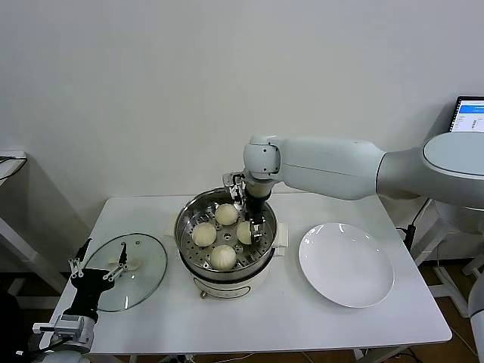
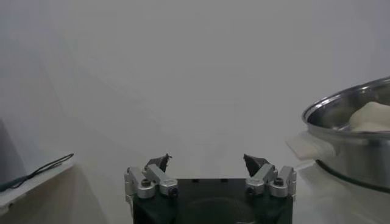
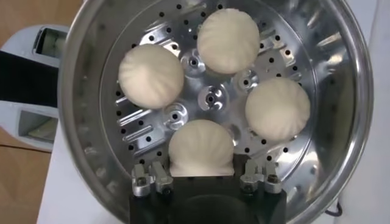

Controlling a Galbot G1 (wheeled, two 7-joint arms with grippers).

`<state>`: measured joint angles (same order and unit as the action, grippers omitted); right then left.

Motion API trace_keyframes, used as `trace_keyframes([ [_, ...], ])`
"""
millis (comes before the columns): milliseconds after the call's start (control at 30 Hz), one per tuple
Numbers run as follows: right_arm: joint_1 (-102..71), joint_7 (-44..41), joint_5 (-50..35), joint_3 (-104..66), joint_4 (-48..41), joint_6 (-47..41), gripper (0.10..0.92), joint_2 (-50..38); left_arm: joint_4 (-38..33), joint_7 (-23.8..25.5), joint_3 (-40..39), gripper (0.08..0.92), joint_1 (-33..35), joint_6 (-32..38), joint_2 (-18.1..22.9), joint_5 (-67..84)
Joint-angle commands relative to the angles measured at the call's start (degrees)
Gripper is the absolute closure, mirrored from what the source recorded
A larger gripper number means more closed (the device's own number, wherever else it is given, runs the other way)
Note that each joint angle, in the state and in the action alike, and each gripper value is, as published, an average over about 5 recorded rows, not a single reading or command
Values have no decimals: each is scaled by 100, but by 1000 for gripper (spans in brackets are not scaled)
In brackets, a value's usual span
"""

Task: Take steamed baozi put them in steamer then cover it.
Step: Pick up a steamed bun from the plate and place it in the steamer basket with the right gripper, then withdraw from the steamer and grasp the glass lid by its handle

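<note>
The steamer [image 1: 185,219] stands mid-table with all four steamed baozi on its perforated tray. Three lie free [image 1: 226,214] [image 1: 203,234] [image 1: 223,257]. My right gripper [image 1: 253,227] reaches down inside the pot and is shut on the fourth baozi [image 1: 244,231], which rests on the tray. In the right wrist view the gripper [image 3: 201,176] clamps that baozi [image 3: 201,146], its sides pressed flat, inside the steamer [image 3: 79,91]. My left gripper [image 1: 98,266] is parked high at the table's left, open and empty; the left wrist view [image 2: 207,161] shows it so.
The clear glass lid [image 1: 140,276] with a white handle lies flat on the table left of the steamer, beside my left gripper. An empty white plate [image 1: 346,265] lies right of the steamer. The steamer's rim [image 2: 359,140] shows in the left wrist view.
</note>
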<state>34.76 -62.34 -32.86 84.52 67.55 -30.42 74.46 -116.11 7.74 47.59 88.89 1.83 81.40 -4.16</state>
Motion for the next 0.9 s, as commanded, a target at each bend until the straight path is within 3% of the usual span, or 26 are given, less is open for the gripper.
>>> trace_keyframes([
  [33,-170,2,157,-74,-126,-3,338,45,-27,-7,11,177,-7,-3,-2,-2],
  [200,-141,10,126,-169,-96,22,329,-24,-25,-8,9,177,-2,-3,3,-4],
  [467,528,-283,-161,-305,259,181,206,-640,-21,-11,-34,177,13,-2,7,-28],
  [700,1048,-509,-393,-634,693,304,203,-1664,-78,-13,-53,177,33,-28,23,-33],
  [900,269,-241,-268,-2203,1171,334,203,-2934,-68,64,-54,177,18,-18,13,-170],
])
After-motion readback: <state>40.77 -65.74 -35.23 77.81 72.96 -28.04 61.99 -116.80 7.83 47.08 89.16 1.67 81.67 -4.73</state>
